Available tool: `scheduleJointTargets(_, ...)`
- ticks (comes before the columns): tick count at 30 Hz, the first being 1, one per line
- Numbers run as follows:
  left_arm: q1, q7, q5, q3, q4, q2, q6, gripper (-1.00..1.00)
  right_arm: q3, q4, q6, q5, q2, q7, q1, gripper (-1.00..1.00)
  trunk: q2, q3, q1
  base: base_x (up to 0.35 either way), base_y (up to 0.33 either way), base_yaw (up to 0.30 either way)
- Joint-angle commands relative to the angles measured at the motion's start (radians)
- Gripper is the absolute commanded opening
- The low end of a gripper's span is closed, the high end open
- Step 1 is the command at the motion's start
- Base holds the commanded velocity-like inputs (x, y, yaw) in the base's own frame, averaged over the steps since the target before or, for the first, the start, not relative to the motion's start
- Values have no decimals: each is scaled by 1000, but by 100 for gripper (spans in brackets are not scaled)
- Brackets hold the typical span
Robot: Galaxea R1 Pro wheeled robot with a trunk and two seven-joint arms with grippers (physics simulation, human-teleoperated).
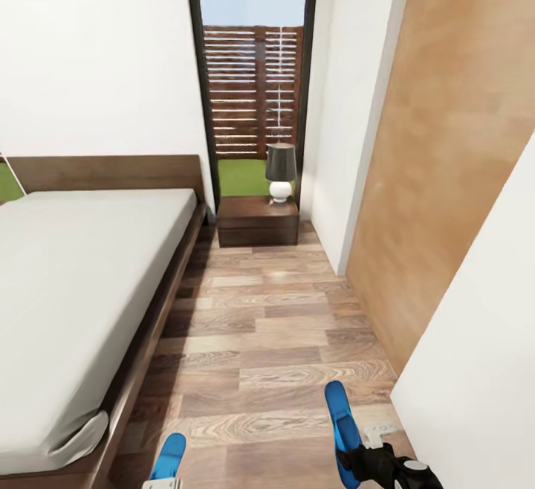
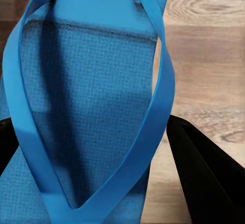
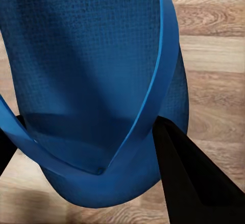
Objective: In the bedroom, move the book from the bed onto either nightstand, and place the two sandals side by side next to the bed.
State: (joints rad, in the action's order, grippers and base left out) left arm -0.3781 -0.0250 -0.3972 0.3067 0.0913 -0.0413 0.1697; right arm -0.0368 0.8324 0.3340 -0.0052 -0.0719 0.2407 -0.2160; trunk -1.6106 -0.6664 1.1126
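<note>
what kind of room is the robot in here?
Most likely a bedroom: a low bed with a dark wood frame and bare grey mattress, a nightstand carrying a small lamp beside the headboard, and a wood-plank floor running along a narrow aisle to a tall window.

bed (image 1: 82, 273): cut off by the left and lower edges of the head view; the near corner of its foot end shows, its far side lies out of frame.
left sandal (image 1: 169, 459): only the tip shows at the bottom edge, the rest cut off.
right sandal (image 1: 343, 418): rear part hidden behind the right pincer (image 1: 379, 463), itself cropped at the bottom edge.
left pincer (image 1: 162, 484): a sliver at the bottom edge.
nightstand (image 1: 258, 221): drawer detail too small to tell.
</note>
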Motion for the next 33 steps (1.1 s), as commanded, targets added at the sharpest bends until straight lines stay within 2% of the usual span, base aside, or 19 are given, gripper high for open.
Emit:
scheduleJointTargets(1,1,1,-9,8,-1,1,5,-100,-3,-28,2,-1,-1,-2,0,-100,0,-1,1,340,0,0)
scheduleJointTargets(15,5,5,-7,9,-1,3,8,-100,-7,-128,-5,6,1,-6,0,-100,0,-1,1,340,0,0)
scheduleJointTargets(20,6,5,-7,9,-1,3,8,-100,-6,-164,-28,6,1,-7,0,-100,0,-1,1,339,-4,0)
scheduleJointTargets(33,6,5,-5,9,-1,3,8,-100,-6,-207,-43,7,0,-16,0,-100,0,-1,1,315,-122,0)
